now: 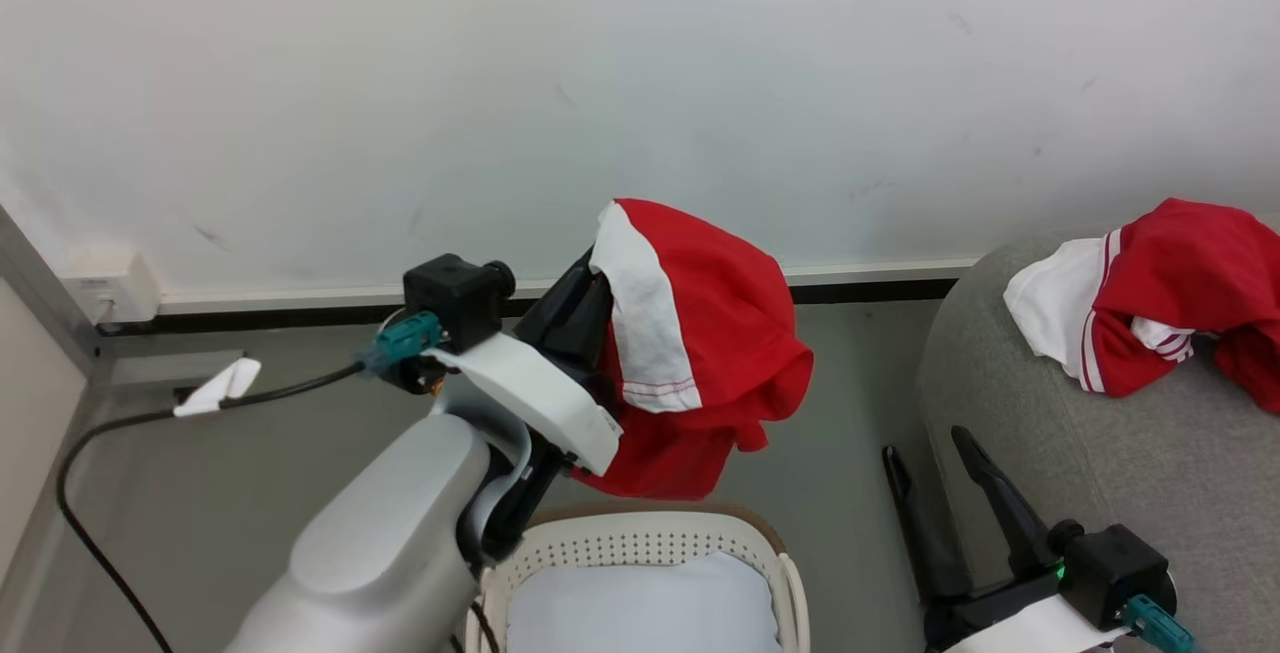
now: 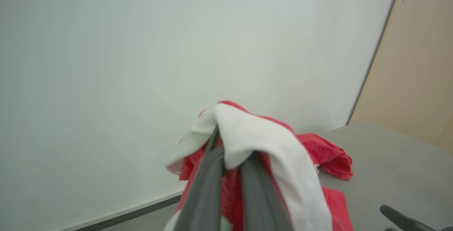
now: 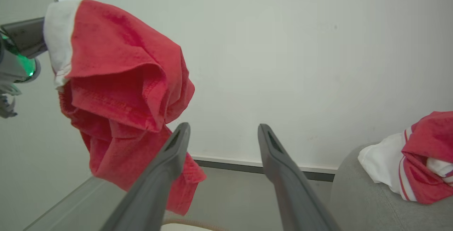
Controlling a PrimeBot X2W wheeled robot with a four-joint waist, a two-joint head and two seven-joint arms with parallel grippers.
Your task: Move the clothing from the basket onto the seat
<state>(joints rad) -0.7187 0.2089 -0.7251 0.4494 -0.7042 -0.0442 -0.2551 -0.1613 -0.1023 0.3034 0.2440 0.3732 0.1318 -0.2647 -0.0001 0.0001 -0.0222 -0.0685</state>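
The left gripper (image 2: pixel 231 163) is clamped on a limp red jersey (image 1: pixel 720 333) that drapes over its fingers, with the basket (image 1: pixel 640 528) beneath. The cloth looks light and floppy, best pinched at a bunched fold. The right gripper (image 3: pixel 223 128) gapes beside the seat (image 1: pixel 1100 453).

The clothing (image 2: pixel 254 135) covers the tips of the left pincer (image 2: pixel 230 163); the basket (image 1: pixel 640 536) is cropped.

The head camera looks down from above, the wrist cameras peer close along their fingers (image 2: pixel 203 188), and all share the red clothing (image 1: pixel 700 333).
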